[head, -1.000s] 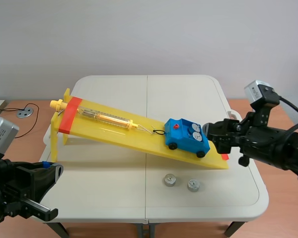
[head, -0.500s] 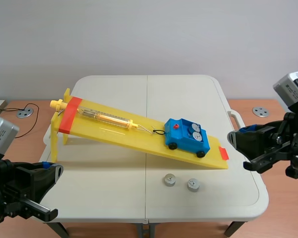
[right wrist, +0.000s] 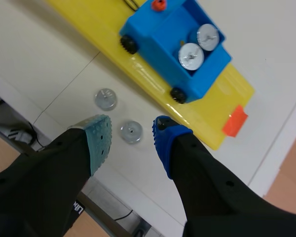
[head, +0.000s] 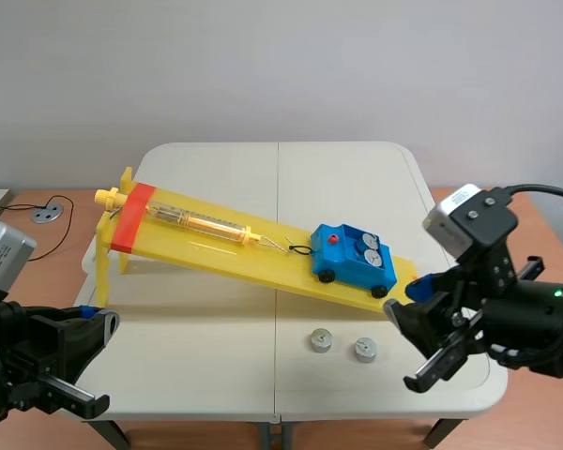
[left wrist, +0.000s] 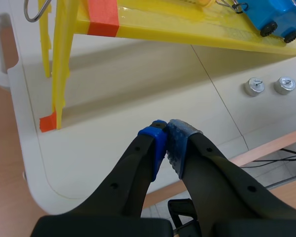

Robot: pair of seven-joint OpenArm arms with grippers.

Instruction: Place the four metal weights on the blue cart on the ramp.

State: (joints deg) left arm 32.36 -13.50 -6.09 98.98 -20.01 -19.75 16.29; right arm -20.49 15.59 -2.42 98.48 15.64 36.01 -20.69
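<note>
A blue cart (head: 354,260) (right wrist: 175,45) sits low on the yellow ramp (head: 263,253), with two metal weights (right wrist: 199,44) in its tray. Two more weights lie on the table in front of the ramp: one (head: 320,340) (right wrist: 105,98) (left wrist: 254,86) to the left, one (head: 365,350) (right wrist: 130,132) (left wrist: 284,85) to the right. My right gripper (head: 422,337) (right wrist: 130,137) hangs open above the right-hand weight, which shows between its fingers. My left gripper (left wrist: 166,143) (head: 94,361) is shut on nothing, low at the table's near left corner.
A spring scale (head: 202,223) lies on the ramp, hooked to the cart by wire. Orange tape (head: 131,217) marks the ramp's high end and an orange tab (right wrist: 235,121) its low end. The ramp's yellow legs (left wrist: 59,74) stand ahead of my left gripper.
My right arm pulled back from the cart to the table's right edge, then came forward over the loose weights. The left arm has not moved.
</note>
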